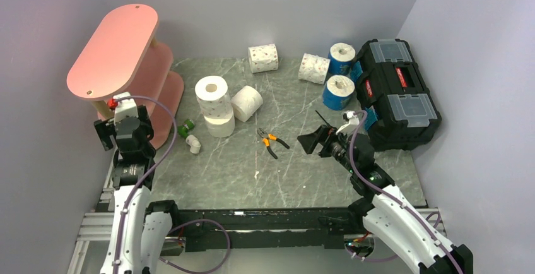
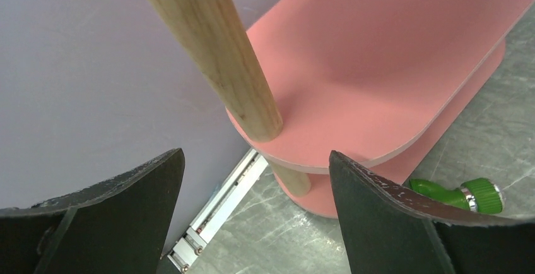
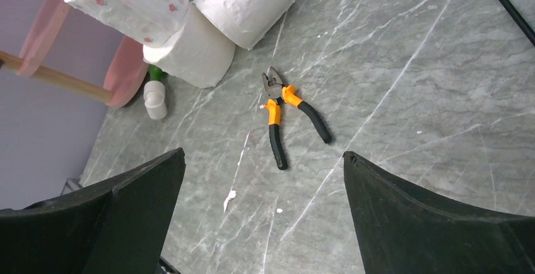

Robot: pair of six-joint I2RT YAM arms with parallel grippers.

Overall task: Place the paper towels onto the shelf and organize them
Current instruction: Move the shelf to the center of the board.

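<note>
The pink shelf point(image 1: 113, 50) stands at the far left; its middle board point(image 2: 378, 78) and a wooden post point(image 2: 214, 47) fill the left wrist view. My left gripper point(image 2: 255, 157) hangs open and empty just short of the shelf's near end point(image 1: 126, 125). A speckled paper towel roll point(image 1: 212, 94) sits on a plain white one point(image 1: 219, 124), with another white roll point(image 1: 247, 102) lying beside them. Two speckled rolls point(image 1: 263, 58) point(image 1: 313, 68) lie on their sides and two blue ones point(image 1: 342, 58) point(image 1: 338, 92) stand at the back. My right gripper point(image 1: 318, 140) is open and empty above the table, right of centre point(image 3: 264, 154).
A black toolbox point(image 1: 397, 91) lines the right edge, close to the blue rolls. Orange-handled pliers point(image 1: 271, 142) lie mid-table, just ahead of the right gripper. A green nozzle point(image 1: 186, 129) and a small white fitting point(image 1: 194, 143) lie by the shelf's foot. Walls close in on three sides.
</note>
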